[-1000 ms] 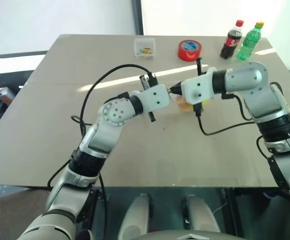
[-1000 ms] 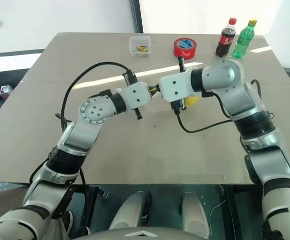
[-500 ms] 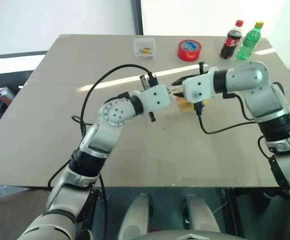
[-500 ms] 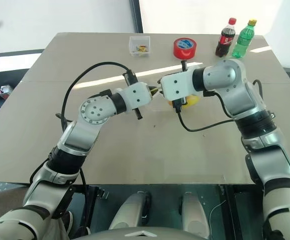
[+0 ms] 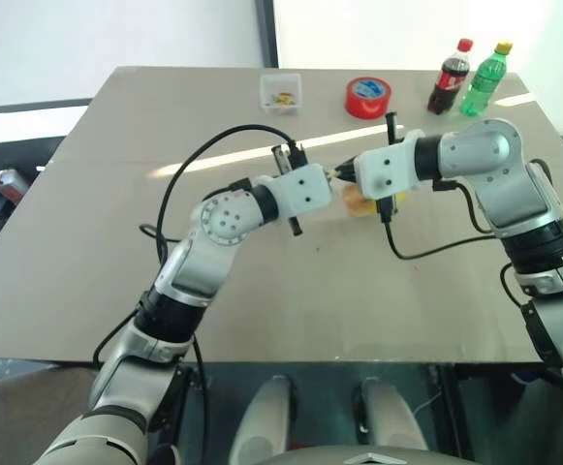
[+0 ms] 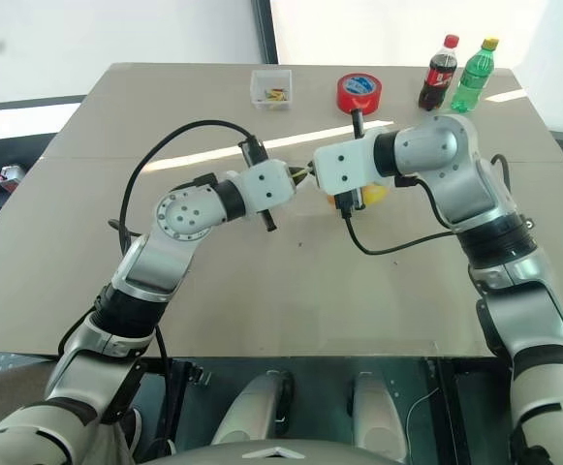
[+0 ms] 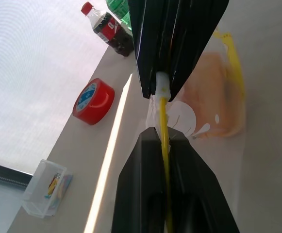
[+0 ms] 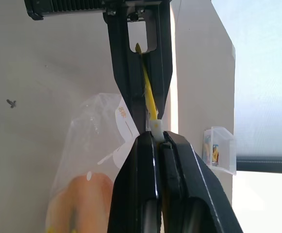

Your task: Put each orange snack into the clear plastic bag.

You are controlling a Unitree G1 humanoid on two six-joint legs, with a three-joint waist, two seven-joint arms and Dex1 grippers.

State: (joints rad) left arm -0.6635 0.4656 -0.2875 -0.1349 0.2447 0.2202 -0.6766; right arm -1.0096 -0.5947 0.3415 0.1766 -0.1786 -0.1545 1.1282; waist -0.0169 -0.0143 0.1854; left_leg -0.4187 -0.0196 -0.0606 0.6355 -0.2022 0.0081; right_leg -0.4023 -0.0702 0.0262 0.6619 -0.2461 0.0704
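L eye: both arms meet over the table [image 5: 87, 223] centre, nose to nose. Left gripper [image 5: 331, 181] and right gripper [image 5: 342, 174] are tip to tip on the clear plastic bag [image 5: 359, 201], which hangs between them just under the tips. Orange shows through the bag. Landmark = red tape roll [image 5: 367, 98]: bag is on the robot's side of it, apart from it. Cola bottle [image 5: 448, 78] and green bottle [image 5: 482, 77] stand beside the roll toward the robot's right; small clear box [image 5: 281, 91] on the roll's other side.

R eye: same layout, nothing extra. Bag partly hidden behind the R wrist block.

L wrist: left pincer is pinched narrow on the bag's yellow strip [image 7: 163, 126]. R pincer faces it, clamped on a white tab at the end of the same strip. Orange snacks [image 7: 212, 104] read as an orange mass inside the bag past the tips; can't split it into two packets. Roll, cola and box sit in the background.

R wrist: right pincer is squeezed tight on the white tab, yellow strip running on into the L jaws. Orange blob low in the bag.

Risks, my read:
- Both pinch the same thin strip; pulling apart could tear the film or strip the tab off.
- One side slipping lets the bag swing, and the snacks could spill if the mouth's unsealed.
- Can't confirm both packets are in.
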